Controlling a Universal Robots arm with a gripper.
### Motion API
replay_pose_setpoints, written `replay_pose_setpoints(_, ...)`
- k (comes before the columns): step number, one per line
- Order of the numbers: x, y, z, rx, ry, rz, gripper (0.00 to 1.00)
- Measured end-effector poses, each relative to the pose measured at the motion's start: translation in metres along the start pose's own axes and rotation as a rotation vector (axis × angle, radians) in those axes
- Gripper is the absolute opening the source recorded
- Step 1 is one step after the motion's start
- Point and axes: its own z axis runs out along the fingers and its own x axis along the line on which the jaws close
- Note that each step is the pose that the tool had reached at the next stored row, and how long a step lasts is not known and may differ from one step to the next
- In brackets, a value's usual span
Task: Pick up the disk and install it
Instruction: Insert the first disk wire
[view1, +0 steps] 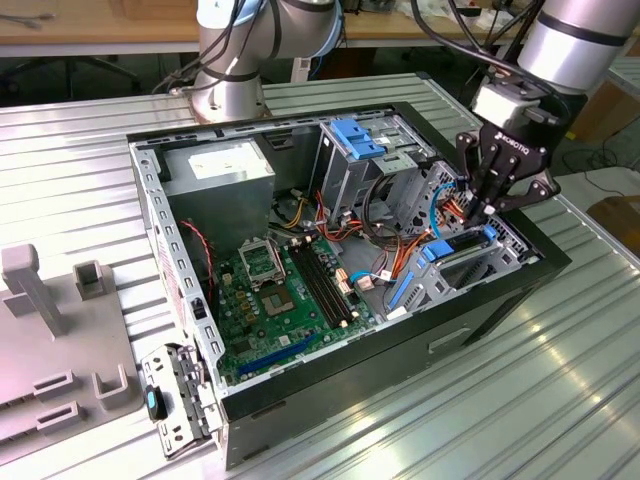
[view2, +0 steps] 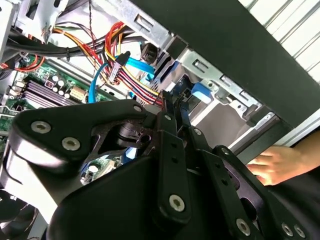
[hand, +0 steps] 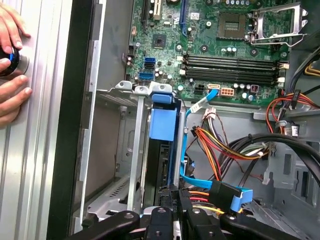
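A: Where is the black 2-fingered gripper hanging?

B: It is hovering over the metal drive cage at the corner of the open black computer case, on the exterior view's right. The case is lying on the ribbed silver metal table.

A: And the claw?

B: In both wrist views the fingers are standing narrow, tips almost meeting. I cannot tell whether they are pinching anything.

A: Where is the flat silver-grey disk with light-blue carrier rails sitting?

B: It is standing on edge in a slot of the cage, just beneath the gripper, with a bundle of red, orange and yellow wires running beside it. The green motherboard is lying farther inside the case.

A: Anyone nearby?

B: In the first wrist view, a person's hand is resting on the table outside the case, holding a dark round knob.
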Motion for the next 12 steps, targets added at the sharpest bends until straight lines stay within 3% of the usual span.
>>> replay_pose_setpoints(8, 0.0071, 0.0022, 0.0009, -0.0015, 0.0011, 0.017, 0.17)
replay_pose_setpoints(12, 0.0071, 0.0022, 0.0009, -0.0016, 0.0004, 0.018, 0.17)
